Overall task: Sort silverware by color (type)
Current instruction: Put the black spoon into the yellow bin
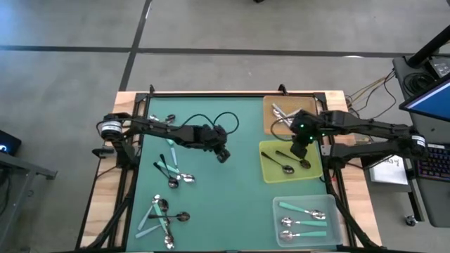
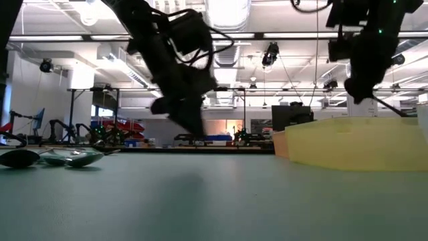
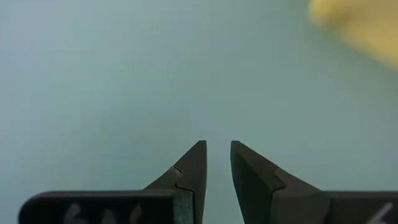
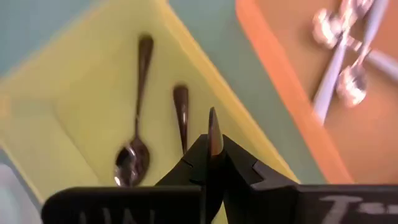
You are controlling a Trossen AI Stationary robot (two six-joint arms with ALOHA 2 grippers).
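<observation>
My right gripper (image 1: 299, 150) hangs over the yellow tray (image 1: 271, 172), shut on a dark spoon (image 4: 212, 124). Two more dark spoons (image 4: 135, 146) lie flat in that tray. My left gripper (image 1: 223, 156) hovers above the bare green mat near its middle. Its fingers (image 3: 194, 163) stand a narrow gap apart with nothing between them. Loose silverware, teal-handled, dark and silver, lies on the mat's left part (image 1: 171, 171) and near-left part (image 1: 162, 213). My right gripper pinches the dark spoon between its two fingers; a slim dark tip (image 4: 212, 121) sticks out past the fingertips. The fingers point steeply down over the yellow tray. In the low view a thin dark length (image 2: 391, 107) slants down from the gripper, above the tray's rim.
An orange-brown tray (image 1: 271, 119) with silver spoons stands at the far right. A clear tray (image 1: 278, 225) with teal-handled spoons stands at the near right. Black rails (image 1: 211, 93) edge the mat. Bare mat lies between the loose spoons and the trays.
</observation>
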